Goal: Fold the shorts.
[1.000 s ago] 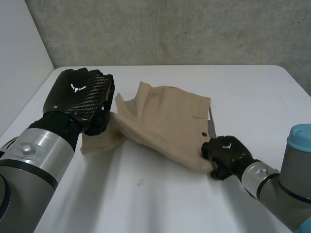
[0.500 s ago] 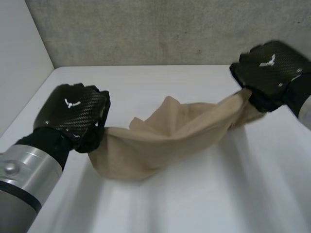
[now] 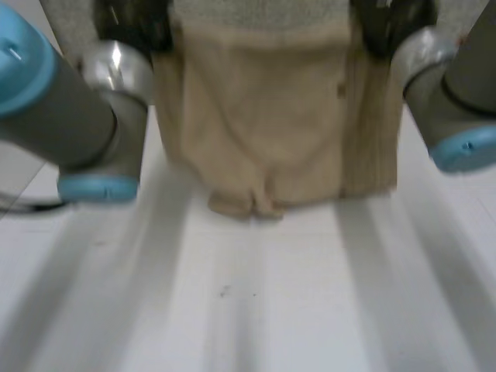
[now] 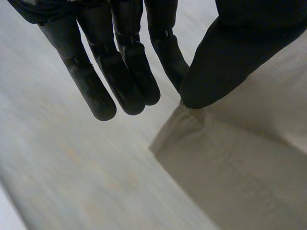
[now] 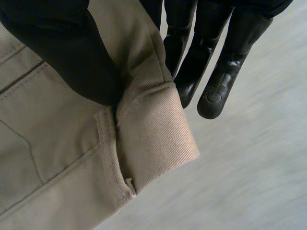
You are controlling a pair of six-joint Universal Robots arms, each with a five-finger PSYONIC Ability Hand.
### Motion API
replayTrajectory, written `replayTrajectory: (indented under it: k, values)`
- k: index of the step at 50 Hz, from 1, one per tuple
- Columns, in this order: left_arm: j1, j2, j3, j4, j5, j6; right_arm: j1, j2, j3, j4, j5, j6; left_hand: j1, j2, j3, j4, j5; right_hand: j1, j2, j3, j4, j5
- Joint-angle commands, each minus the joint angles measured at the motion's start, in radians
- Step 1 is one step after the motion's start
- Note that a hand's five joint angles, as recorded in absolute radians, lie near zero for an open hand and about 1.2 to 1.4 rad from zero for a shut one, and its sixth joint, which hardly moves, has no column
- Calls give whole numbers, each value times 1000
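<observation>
Left hand [image 3: 132,19] and right hand [image 3: 387,27] are gripping the shorts [image 3: 263,116] at the two upper corners in the head view. The tan cloth is hanging spread between the arms above the white surface [image 3: 271,310]. Its lower edge is dangling close to that surface, and I cannot tell if it is touching.

In the left wrist view, the left hand [image 4: 120,72] is pinning a corner of the shorts [image 4: 249,163] under its thumb. Its fingers are lying straight and side by side just past the cloth's edge, with the concrete wall behind.

In the right wrist view, the right hand [image 5: 62,52] is squeezing a thick stitched edge of the shorts [image 5: 57,158] between its thumb and straight fingers, and the cloth is curling over them above the surface [image 5: 249,167].

Judging from this, the robot is airing the shorts out flat before any fold is made. The next move is calling for both hands to come down level and together, keeping the top edge taut. The lower edge should land first and the rest should be laid smooth before either pinch is let go.
</observation>
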Motion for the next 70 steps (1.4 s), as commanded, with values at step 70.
replayTrajectory:
  k: [70]
  values:
    - [-92, 137, -642, -309, 6, 5, 19, -294, 1085, 333, -17, -253, -758, -813, -810, -816, -775, 408, 215, 214, 202, 235]
